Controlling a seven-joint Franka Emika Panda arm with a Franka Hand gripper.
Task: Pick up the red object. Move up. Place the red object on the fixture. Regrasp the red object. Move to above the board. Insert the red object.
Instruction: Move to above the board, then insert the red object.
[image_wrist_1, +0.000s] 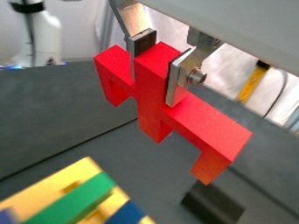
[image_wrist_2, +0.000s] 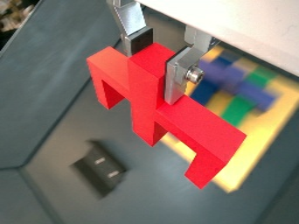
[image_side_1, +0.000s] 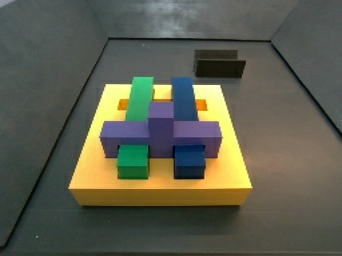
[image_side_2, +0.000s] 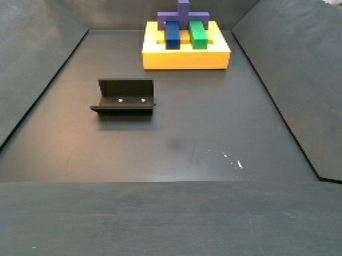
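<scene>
My gripper (image_wrist_1: 160, 63) is shut on the red object (image_wrist_1: 163, 109), with the silver fingers clamping its raised middle stub. Both wrist views show this, also the gripper (image_wrist_2: 158, 61) on the red object (image_wrist_2: 152, 105). The piece hangs high above the floor. Below it lie the fixture (image_wrist_1: 214, 206) and the yellow board (image_wrist_1: 59, 182); they also show in a wrist view as the fixture (image_wrist_2: 103, 166) and the board (image_wrist_2: 267, 140). In both side views the fixture (image_side_1: 219, 64) (image_side_2: 124, 97) stands bare and the board (image_side_1: 160, 190) (image_side_2: 185, 60) is apart from it. Gripper and red object are out of the side views.
The board carries a purple cross block (image_side_1: 160, 130), a green block (image_side_1: 138, 100) and a blue block (image_side_1: 182, 100). Dark sloping walls (image_side_2: 40, 90) ring the grey floor (image_side_2: 187, 140).
</scene>
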